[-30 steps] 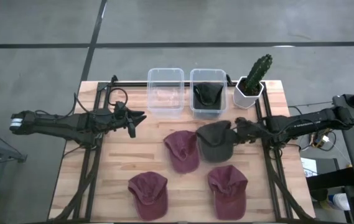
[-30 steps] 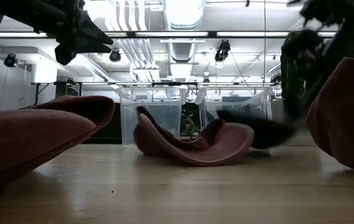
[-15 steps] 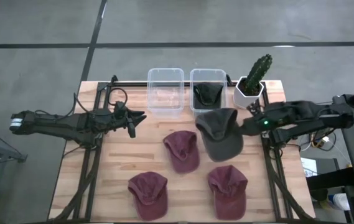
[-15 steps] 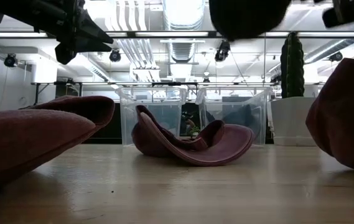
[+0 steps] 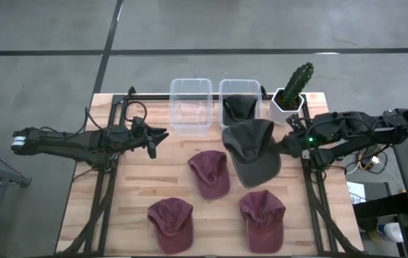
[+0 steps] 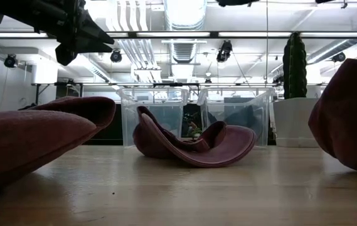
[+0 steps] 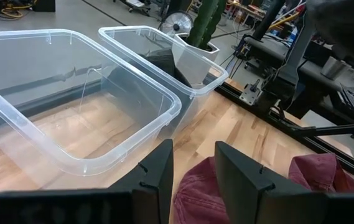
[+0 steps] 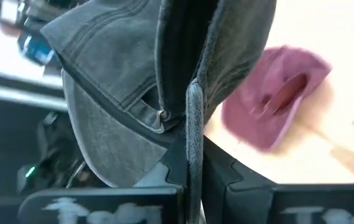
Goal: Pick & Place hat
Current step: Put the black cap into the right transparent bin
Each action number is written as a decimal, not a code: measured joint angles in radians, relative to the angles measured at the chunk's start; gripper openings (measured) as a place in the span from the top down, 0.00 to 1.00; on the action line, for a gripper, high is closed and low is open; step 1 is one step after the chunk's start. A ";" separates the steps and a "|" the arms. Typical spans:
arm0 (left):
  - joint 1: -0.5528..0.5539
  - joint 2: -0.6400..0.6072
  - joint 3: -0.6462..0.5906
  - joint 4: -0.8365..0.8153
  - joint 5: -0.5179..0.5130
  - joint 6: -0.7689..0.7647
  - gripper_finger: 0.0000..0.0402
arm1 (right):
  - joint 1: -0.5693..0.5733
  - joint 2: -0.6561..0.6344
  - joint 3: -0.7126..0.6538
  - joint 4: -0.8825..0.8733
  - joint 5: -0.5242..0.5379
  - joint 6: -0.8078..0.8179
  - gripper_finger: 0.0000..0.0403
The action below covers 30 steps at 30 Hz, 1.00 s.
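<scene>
So the right gripper [image 5: 284,145] is clamped on the grey hat [image 5: 252,150]; carry it toward 11 o'clock, over the right bin [image 5: 240,107], before letting go. Left gripper [image 5: 153,137] waits, fingers parted.

Grey hat [image 6: 238,2] was cut off by low view's top edge. Hat in the right bin [image 5: 239,107] partly hidden by it. Right gripper [image 8: 188,163] fingertips hidden in fabric.
</scene>
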 joint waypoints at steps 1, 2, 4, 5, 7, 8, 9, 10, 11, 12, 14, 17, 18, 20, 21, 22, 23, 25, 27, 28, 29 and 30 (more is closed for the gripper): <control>0.000 0.000 0.000 0.000 0.000 0.000 0.73 | 0.000 0.008 -0.003 0.005 0.046 0.000 0.97; 0.000 0.000 0.000 0.000 0.000 0.000 0.73 | -0.001 0.015 -0.004 0.014 0.101 -0.005 0.97; 0.000 0.000 0.000 0.001 0.000 0.000 0.73 | -0.009 0.033 -0.009 0.040 0.219 -0.030 0.97; 0.000 0.000 0.000 0.005 0.000 0.000 0.73 | -0.015 0.041 -0.010 0.049 0.268 -0.049 0.97; 0.000 0.000 -0.001 0.011 0.000 0.000 0.73 | -0.034 0.058 -0.011 0.075 0.334 -0.091 0.97; 0.000 0.000 -0.002 0.012 0.000 -0.001 0.73 | -0.050 0.068 -0.011 0.088 0.345 -0.115 0.97; 0.000 0.000 -0.002 0.014 0.000 0.000 0.73 | -0.069 0.078 -0.009 0.097 0.344 -0.139 0.97; 0.000 0.000 -0.002 0.014 0.000 0.000 0.73 | -0.092 0.091 -0.004 0.098 0.341 -0.165 0.97; 0.000 0.000 -0.002 0.016 0.000 0.002 0.73 | -0.115 0.106 0.001 0.101 0.338 -0.192 0.97; 0.000 0.000 -0.002 0.022 0.000 0.002 0.73 | -0.140 0.120 0.006 0.103 0.337 -0.220 0.97; 0.000 0.000 -0.002 0.028 0.000 0.002 0.73 | -0.198 0.142 0.019 0.103 0.330 -0.288 0.97; 0.000 0.000 -0.002 0.028 0.008 0.002 0.73 | -0.306 0.161 0.038 0.108 0.289 -0.380 0.97; 0.000 0.000 -0.002 0.028 0.014 0.001 0.73 | -0.345 0.165 0.043 0.108 0.271 -0.406 0.97; 0.000 0.000 -0.002 0.028 0.028 0.001 0.73 | -0.431 0.170 0.046 0.107 0.225 -0.458 0.97; 0.000 0.000 -0.002 0.028 0.033 0.000 0.73 | -0.477 0.170 0.045 0.107 0.193 -0.480 0.97; 0.000 0.000 -0.002 0.027 0.035 0.000 0.73 | -0.525 0.170 0.040 0.109 0.152 -0.496 0.97; 0.000 0.000 -0.002 0.027 0.038 0.000 0.73 | -0.572 0.170 0.032 0.109 0.107 -0.506 0.97; 0.000 0.000 -0.002 0.027 0.039 0.000 0.73 | -0.659 0.172 0.014 0.108 0.016 -0.521 0.97; 0.000 0.000 -0.002 0.027 0.041 0.000 0.73 | -0.728 0.184 -0.002 0.110 -0.056 -0.530 0.97; 0.000 0.000 -0.002 0.027 0.041 0.001 0.73 | -0.756 0.193 -0.009 0.117 -0.090 -0.535 0.97; 0.000 0.000 -0.002 0.027 0.041 0.002 0.73 | -0.779 0.202 -0.017 0.126 -0.121 -0.540 0.97; 0.000 0.000 -0.002 0.027 0.041 0.002 0.73 | -0.798 0.212 -0.024 0.135 -0.148 -0.549 0.97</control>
